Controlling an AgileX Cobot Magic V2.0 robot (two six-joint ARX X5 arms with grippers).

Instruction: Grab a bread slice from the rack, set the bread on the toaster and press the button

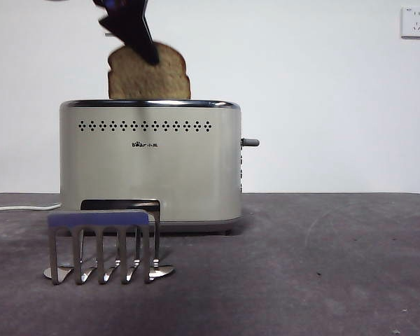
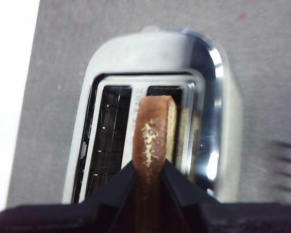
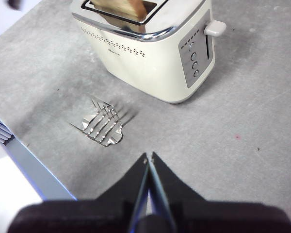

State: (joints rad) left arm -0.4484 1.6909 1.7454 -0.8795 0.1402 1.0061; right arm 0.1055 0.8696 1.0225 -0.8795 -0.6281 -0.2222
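From the front, I see my left gripper (image 1: 143, 49) coming down from the top, dark and pointy. It pinches the slice of bread (image 1: 148, 77) near its round top. The bread stands up straight and its lower part is down inside the toaster (image 1: 150, 168). The toaster is a big cream box with a shiny top edge and a row of little dark holes. The button (image 1: 250, 142) is a small grey knob that sticks out from the toaster's right end. The rack (image 1: 101, 245) stands in front of the toaster, near its left half, and it is much lower. It has nothing in it. A white cord (image 1: 21, 207) lies on the grey table (image 1: 322, 266) to the left, and a white wall socket (image 1: 414, 22) is up in the corner.

From my left wrist, I look down on the brown crust of the bread between my two black jaws. My jaws press on both sides of it. The bread sits in one of the toaster's two slots, and the other slot is open and dark.

From my right wrist, my right gripper (image 3: 149, 158) hangs over the table with its jaws pressed together, holding nothing. It is well apart from the toaster and the rack. I can see the bread poking out of the toaster's top.
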